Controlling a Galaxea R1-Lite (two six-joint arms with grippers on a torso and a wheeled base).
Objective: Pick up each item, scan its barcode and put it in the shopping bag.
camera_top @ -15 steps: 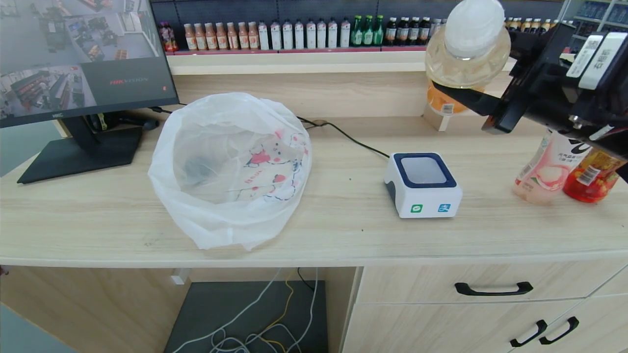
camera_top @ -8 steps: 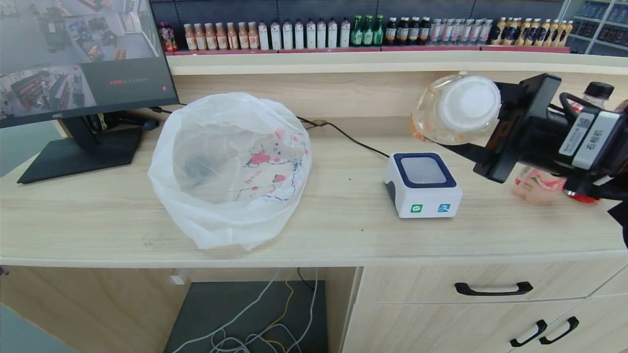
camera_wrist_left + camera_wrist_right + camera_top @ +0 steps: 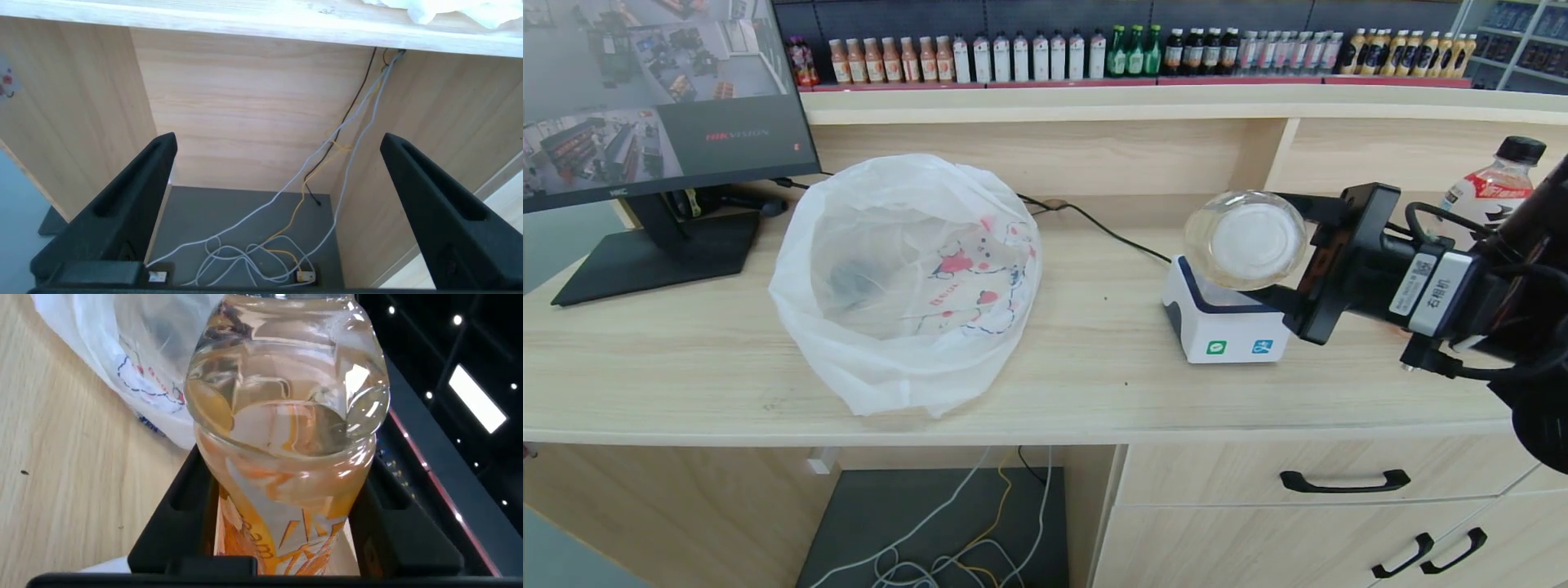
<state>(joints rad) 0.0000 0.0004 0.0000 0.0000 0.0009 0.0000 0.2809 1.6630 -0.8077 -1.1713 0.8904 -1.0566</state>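
The left pincer (image 3: 278,147) hangs below the tabletop's front edge with its jaws spread wide and nothing between them, looking at the loose cables (image 3: 270,245) under the tabletop; it has no part in this step. On the left half of the tabletop the white shopping bag (image 3: 907,278) stands where it stood a second ago, mouth open and upward, with a dim dark shape inside that is too hazy to name. The scanner (image 3: 1227,331), right of the middle, has not shifted either. What has changed is the bottle (image 3: 1241,237): a second ago the right pincer (image 3: 1289,249) held it high up toward the back right corner, and since then the arm has swung it down and leftward in a steady arc. Now the clear bottle with its orange label (image 3: 278,539) lies on its side in the air just over the scanner's window, its cap toward the head camera. The right pincer is clenched on the bottle's labelled body, one finger on each side. For the task this looks like the scanning step under way: the pick is done and the bagging is not. Whether the barcode faces the window cannot be told. At the back right edge a black-capped bottle (image 3: 1490,192) stands upright, awaiting its turn.
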